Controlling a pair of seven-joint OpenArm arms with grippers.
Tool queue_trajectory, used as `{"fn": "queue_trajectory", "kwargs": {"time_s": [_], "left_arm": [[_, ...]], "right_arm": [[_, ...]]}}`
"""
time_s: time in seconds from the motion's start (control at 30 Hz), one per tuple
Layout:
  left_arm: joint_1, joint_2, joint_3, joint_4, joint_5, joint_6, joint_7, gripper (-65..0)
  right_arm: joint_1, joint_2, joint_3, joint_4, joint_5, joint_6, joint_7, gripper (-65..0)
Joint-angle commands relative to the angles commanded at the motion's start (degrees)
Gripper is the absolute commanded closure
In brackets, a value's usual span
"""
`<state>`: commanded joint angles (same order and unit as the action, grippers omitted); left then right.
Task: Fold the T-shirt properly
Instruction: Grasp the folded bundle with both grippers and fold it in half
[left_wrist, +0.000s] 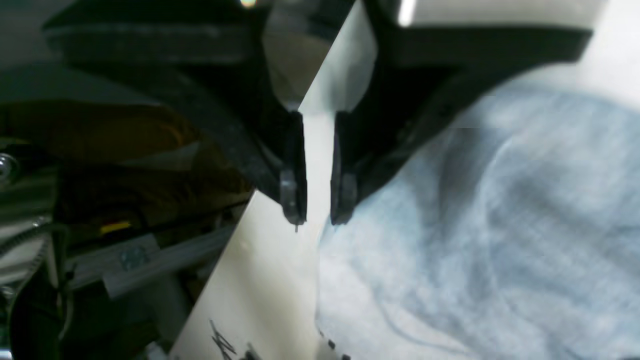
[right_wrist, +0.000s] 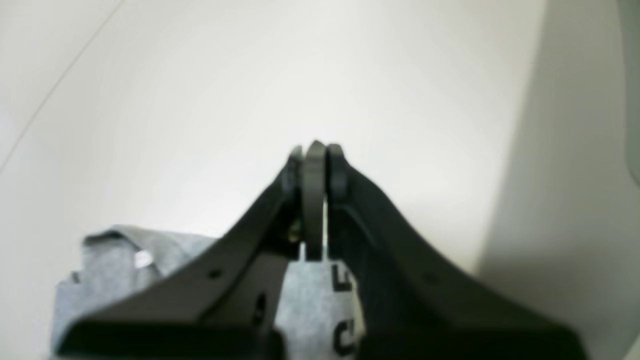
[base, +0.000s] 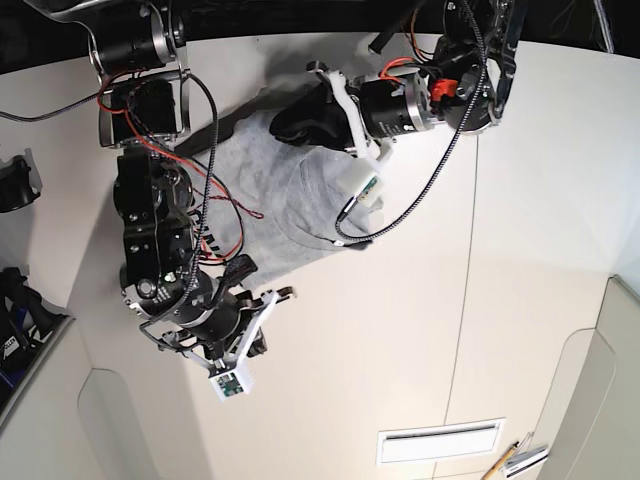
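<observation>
Right wrist view — my right tool (right_wrist: 314, 167) is shut and empty above the grey T-shirt (right_wrist: 310, 295); left tool (left_wrist: 318, 200) narrowly parted, empty — I'd grip its hem before lifting evenly.

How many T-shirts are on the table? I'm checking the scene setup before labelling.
1. The T-shirt, grey, lies crumpled on the white table near its far edge, between the two arms. The arms cover part of it, so anything under them would be hidden.

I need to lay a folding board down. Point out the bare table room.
Free: the white table right of the light heather-grey cotton T-shirt, down to the vent slot. Crowded: the upper left, where both arms hang over the shirt.
</observation>
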<state>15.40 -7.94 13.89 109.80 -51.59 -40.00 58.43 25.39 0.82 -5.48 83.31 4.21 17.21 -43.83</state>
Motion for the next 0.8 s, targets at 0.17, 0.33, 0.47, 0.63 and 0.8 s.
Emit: {"fn": "queue_trajectory", "kwargs": {"time_s": [0.17,0.33,0.47,0.63,0.8], "left_arm": [[-0.02,1.57,0.33,-6.03,2.49,0.00,0.04,-9.5],[-0.50,1.55,-0.94,-10.10,3.48,0.00,-0.15,-9.5],[-0.98,1.42,-6.19,-10.14,5.97,0.00,-0.17,-9.5],[-4.07,1.42,-13.70,-10.25,6.45,0.00,-0.20,-9.5],[-8.79,1.42,-14.88,-14.84,6.45,0.00,-0.15,-9.5]], "right_arm": [[4.00,0.00,-0.92,-15.37,6.34,8.20,1.86,0.0],[4.24,2.27,-0.92,-23.15,9.49,11.78,-1.51,0.0],[4.24,8.07,-0.92,-23.12,19.12,13.86,-7.17,0.0],[1.25,13.46,-0.92,-21.07,29.79,15.17,-13.31,0.0],[-8.61,15.04,0.31,-12.33,31.89,15.08,-13.44,0.0]]}}
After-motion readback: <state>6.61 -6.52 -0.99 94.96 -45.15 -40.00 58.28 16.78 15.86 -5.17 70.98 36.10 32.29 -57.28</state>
